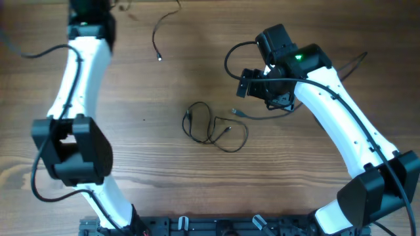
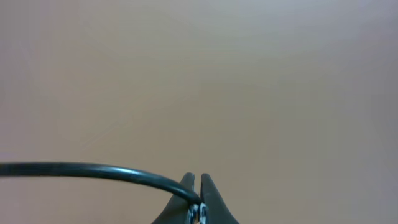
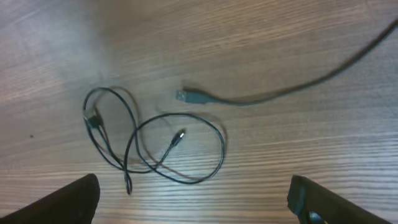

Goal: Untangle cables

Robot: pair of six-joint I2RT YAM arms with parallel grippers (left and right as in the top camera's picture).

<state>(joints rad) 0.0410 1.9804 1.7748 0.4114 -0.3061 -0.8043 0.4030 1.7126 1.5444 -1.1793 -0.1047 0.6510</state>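
Three cables here.

- Left gripper (image 2: 197,186) is clamped on a black cable (image 2: 93,169), right at the fingertips. The wrist cam sees only blank beige behind it, so I can't tell which cable this is or where its free end lies. Risk: the bite is shallow, so a tug could slip it out.
- Top cable (image 1: 158,39) lies at the far side with its silver tip down and runs out of the overhead frame. It may be the held one, I can't tell. If it is, a left-arm sweep could drag the tip into the pile.
- Coil (image 1: 212,131) sits mid-table, looped over itself with one small plug inside the loops and the other on its left edge. Risk: pinching at a crossing takes two strands, and the pull tightens the knot.
- Plug cable (image 3: 186,96) has its plug just beside the coil, not touching, and its tail runs off under the right arm (image 1: 341,124). Risk: that arm could snag the tail when it moves.
- Right gripper (image 3: 193,186) is spread wide and empty, above the coil.

Room: there is bare table (image 1: 144,164) left of the coil and on its near side. I see no table edge in any view, so I can't judge the margins.
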